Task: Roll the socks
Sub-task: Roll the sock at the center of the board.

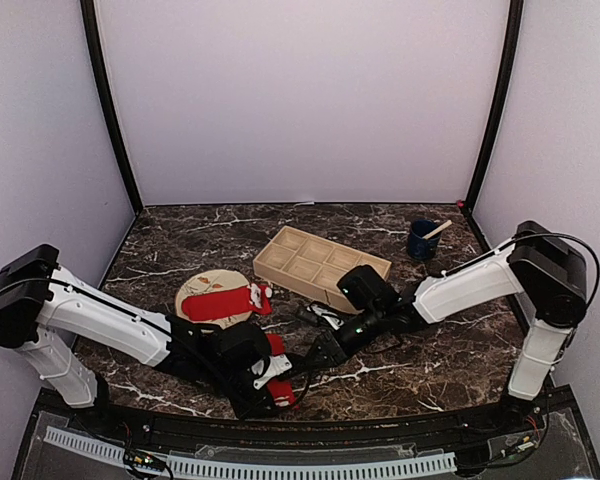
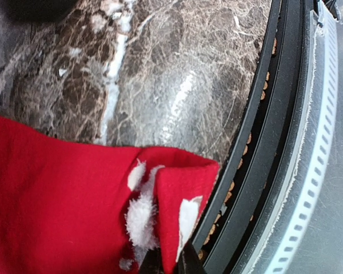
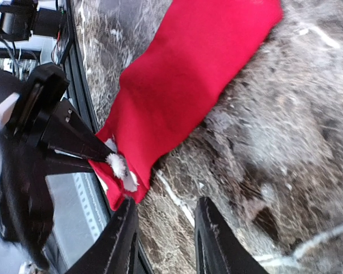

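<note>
Wooden compartment tray [image 1: 320,265], blue cup [image 1: 421,241], plate [image 1: 194,291]

Marble table [image 1: 460,350]: plate [image 1: 192,290], tray [image 1: 320,262], cup [image 1: 421,241], sock [image 3: 188,85]

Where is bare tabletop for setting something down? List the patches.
Free: the marble behind the plate and wooden tray, up to the back wall; also right-front, between the right arm and the near edge. Crowded: centre-front, where the left gripper pinches a red sock beside the open right gripper.
</note>
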Controlling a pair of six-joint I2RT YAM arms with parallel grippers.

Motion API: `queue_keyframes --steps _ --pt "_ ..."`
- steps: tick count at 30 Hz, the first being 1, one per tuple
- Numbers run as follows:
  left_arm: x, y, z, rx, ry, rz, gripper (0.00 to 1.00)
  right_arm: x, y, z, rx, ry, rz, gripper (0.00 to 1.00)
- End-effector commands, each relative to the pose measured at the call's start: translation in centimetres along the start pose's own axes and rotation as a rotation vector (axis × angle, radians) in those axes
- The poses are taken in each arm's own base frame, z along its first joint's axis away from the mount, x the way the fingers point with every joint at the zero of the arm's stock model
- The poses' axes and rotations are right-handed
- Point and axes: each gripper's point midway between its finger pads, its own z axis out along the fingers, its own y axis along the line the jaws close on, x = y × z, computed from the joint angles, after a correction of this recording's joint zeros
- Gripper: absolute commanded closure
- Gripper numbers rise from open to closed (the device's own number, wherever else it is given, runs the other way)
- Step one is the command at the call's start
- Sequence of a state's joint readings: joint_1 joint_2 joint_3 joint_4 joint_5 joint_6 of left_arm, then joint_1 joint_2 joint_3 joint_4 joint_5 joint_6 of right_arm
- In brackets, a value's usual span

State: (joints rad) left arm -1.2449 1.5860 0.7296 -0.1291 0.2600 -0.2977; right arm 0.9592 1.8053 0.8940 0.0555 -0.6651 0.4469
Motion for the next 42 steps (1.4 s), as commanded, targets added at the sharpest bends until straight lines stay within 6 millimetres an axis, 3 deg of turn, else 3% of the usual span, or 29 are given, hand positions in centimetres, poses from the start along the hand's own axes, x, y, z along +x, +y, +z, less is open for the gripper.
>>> queue_keyframes --steps 1,10,18,27,36,42 --pt "1.8 -0.3 -0.5 0.1 0.058 -0.072 0.94 -1.5 0.7 -1.8 0.015 -0.139 -0.077 0.68" --pt "1.1 0.2 -0.4 0.199 0.077 -0.163 0.94 -1.0 3.1 -4.5 0.112 -0.253 -0.312 0.65" --pt "0.7 0.2 0.2 0.31 0.113 -0.257 0.94 1.5 5.4 -2.9 0.214 -0.2 -0.55 0.62" --pt "0.6 0.3 0.5 0.39 0.139 -0.319 0.94 3.6 6.6 -2.4 0.278 -0.171 -0.685 0.61" --pt "0.1 0.3 0.2 0.441 0.131 -0.339 0.94 5.3 7.1 -0.8 0.321 -0.117 -0.771 0.62" --pt "0.2 0.3 -0.1 0.476 0.136 -0.346 0.94 5.3 7.2 0.9 0.342 -0.071 -0.855 0.61"
